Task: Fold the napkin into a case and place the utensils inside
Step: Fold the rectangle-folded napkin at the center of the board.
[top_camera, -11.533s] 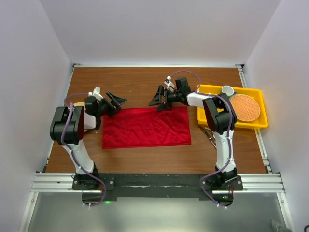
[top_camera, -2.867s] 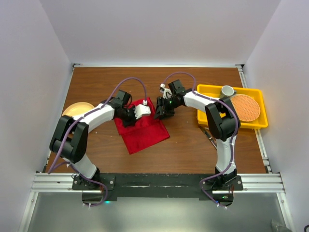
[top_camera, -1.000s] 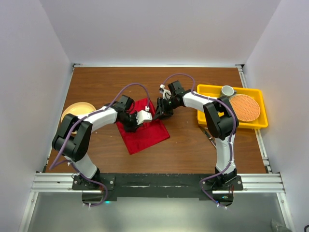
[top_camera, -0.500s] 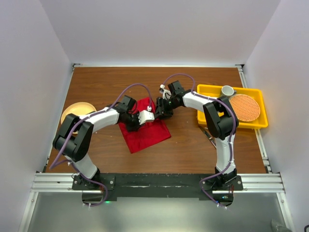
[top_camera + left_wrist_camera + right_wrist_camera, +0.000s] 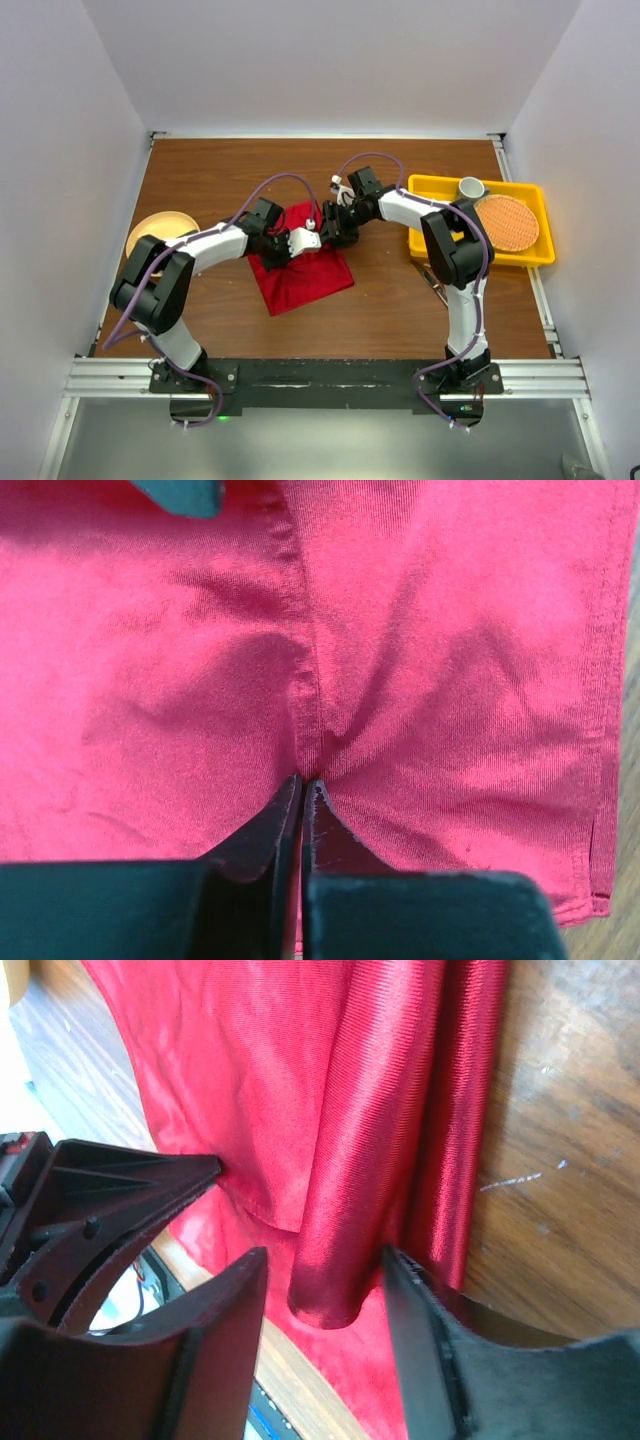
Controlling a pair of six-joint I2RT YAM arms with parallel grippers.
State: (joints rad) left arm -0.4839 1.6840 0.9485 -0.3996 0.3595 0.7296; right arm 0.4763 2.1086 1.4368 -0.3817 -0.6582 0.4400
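Seen from above, the deep-red soft fabric napkin [image 5: 300, 275] lies folded into a tilted rectangle at the middle of the brown wooden table [image 5: 400, 325], and both arms meet over its far edge. The left gripper [image 5: 305, 240] reaches in from the left and the right gripper [image 5: 333, 228] from the right, the two close together above the cloth.

From the left wrist we see the left gripper [image 5: 301, 785] with its two dark fingers pressed together. They pinch a raised crease of the napkin [image 5: 420, 680], and the cloth puckers toward the tips.

From the right wrist we see the right gripper [image 5: 322, 1260] with its jaws apart. A rolled fold of the napkin [image 5: 370, 1140] runs down between the two fingers, with clear space on the left side.

Off to the right, the yellow plastic tray [image 5: 480, 262] holds a round orange woven mat [image 5: 507, 222] and a small white cup [image 5: 472, 186]. The slim silver metal utensils [image 5: 436, 286] lie on the table just in front of the tray, partly hidden by the right arm and well apart from the napkin.
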